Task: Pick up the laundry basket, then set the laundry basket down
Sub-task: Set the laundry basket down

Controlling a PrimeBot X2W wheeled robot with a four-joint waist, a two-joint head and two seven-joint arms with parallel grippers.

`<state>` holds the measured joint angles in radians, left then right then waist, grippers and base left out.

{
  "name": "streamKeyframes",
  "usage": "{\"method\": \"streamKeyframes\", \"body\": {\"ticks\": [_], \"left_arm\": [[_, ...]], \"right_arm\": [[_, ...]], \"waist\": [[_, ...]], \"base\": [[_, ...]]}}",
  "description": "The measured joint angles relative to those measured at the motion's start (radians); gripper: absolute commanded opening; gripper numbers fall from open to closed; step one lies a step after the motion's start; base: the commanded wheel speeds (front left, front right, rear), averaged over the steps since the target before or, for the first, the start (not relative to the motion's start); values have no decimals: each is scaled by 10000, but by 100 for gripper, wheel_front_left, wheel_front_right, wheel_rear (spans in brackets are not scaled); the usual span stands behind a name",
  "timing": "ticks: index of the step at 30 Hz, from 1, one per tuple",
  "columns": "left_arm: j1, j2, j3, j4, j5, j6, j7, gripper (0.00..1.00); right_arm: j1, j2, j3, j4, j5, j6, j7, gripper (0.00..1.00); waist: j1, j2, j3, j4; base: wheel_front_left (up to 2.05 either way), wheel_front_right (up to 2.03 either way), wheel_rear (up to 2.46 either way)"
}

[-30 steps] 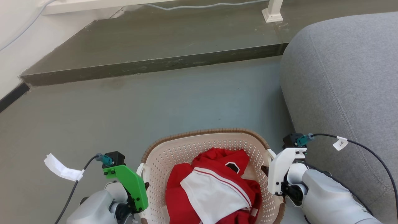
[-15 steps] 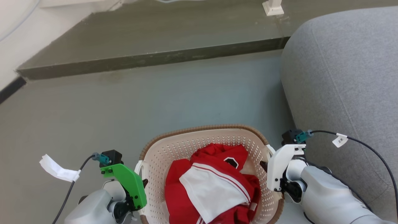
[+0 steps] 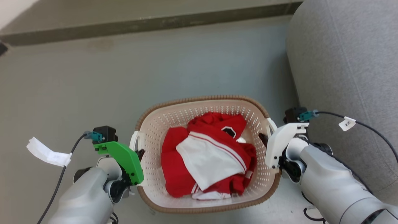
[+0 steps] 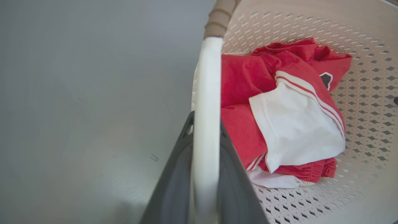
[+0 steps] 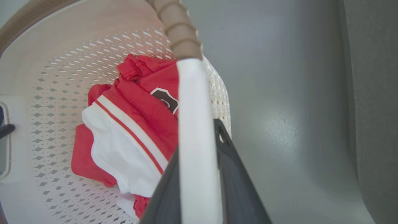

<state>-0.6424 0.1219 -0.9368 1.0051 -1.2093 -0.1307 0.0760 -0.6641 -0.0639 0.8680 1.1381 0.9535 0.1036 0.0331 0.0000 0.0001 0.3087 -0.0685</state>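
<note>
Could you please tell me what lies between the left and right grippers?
In the head view, the laundry basket, holding red and white clothing, spans the gap between left gripper and right gripper, each shut on a handle.

The laundry basket point(image 3: 186, 116) has cream walls perforated in a regular grid of small diamond-shaped holes. Its rim is brown with woven-look ribbing, and its side handles point(image 4: 206, 77) are plain white. The garment point(image 3: 199, 155) inside is red with a white panel, edged by a white band carrying a thin red stripe (a small dark badge outlined in white sits on the red). The left gripper point(image 4: 205, 119) has dark grey fingers point(image 4: 174, 186) and a bright green mount point(image 3: 124, 158). The right gripper point(image 5: 197, 133) has dark grey fingers and a white mount point(image 3: 276, 146). The floor point(image 3: 124, 77) is plain grey, and the sofa point(image 3: 342, 62) is mid-grey and finely woven.
</note>
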Motion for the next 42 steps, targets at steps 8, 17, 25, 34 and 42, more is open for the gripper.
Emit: {"method": "streamKeyframes", "body": {"ticks": [8,17,25,34,42], "left_arm": [[-203,25,-15,-186,12,2,-523,0],[-825,113,40,-454,92,4,-1292,0],[-1055,174,4,-502,134,4,-1565,0],[-1624,205,-46,-577,276,4,-1929,0],[-1886,215,-73,-591,276,6,-2207,0]], "right_arm": [[-302,-8,-13,127,-25,2,-604,0],[-879,-6,-155,267,-100,13,-1394,0],[-1157,6,-157,324,-159,13,-1781,0],[-1625,4,-215,441,-219,6,-2320,0],[-1955,0,-242,476,-291,4,-2510,0]], "waist": [[1,0,900,44],[2,0,1846,82],[2,0,2599,120],[1,0,3567,192],[1,0,4313,288]], "base": [[0,0,0],[0,0,0],[0,0,0],[0,0,0],[0,0,0]]}}
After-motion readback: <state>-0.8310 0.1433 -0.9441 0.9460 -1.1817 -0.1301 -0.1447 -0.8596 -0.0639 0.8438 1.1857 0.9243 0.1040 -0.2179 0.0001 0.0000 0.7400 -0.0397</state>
